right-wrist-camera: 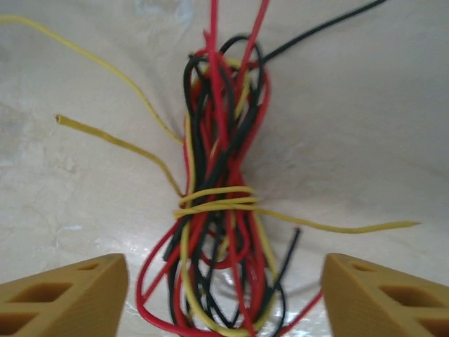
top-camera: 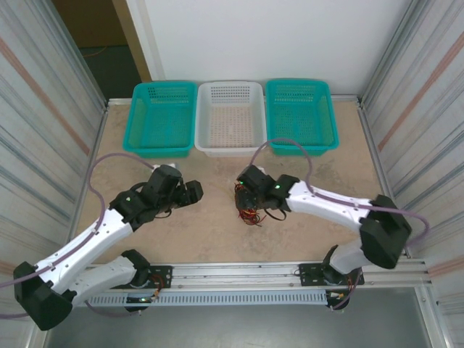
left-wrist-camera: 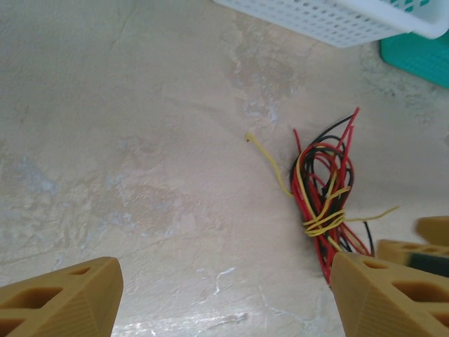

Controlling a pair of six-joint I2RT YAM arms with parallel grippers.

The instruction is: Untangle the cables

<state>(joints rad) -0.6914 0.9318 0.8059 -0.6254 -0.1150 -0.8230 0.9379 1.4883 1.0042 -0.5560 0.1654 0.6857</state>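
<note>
Straddling the cables with our right pincer wide open and empty, we are judging them light, limp, snag-prone, best pinched at the yellow wrap centred between its fingers; left pincer gaping empty.

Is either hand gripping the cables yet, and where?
Nothing is held. The right hand stands open astride the cable bundle, not touching it; the left hand is open too.
</note>
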